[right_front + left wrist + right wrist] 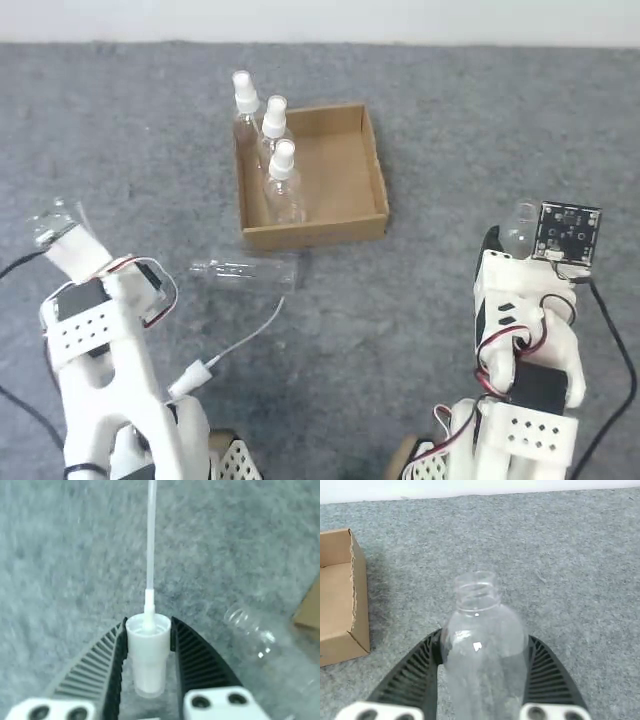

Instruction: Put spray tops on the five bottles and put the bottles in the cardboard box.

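High view, left tool [147,625] clamped on a spray top [147,655], right tool [484,637] gripping an uncapped bottle [477,600], three capped bottles [274,130] in the cardboard box [375,170], left side, another bare bottle [245,272] lying on the tabletop [450,120] just near of the box.

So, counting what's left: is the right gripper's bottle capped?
Uncapped: the bottle in the right gripper shows a bare, open threaded neck.
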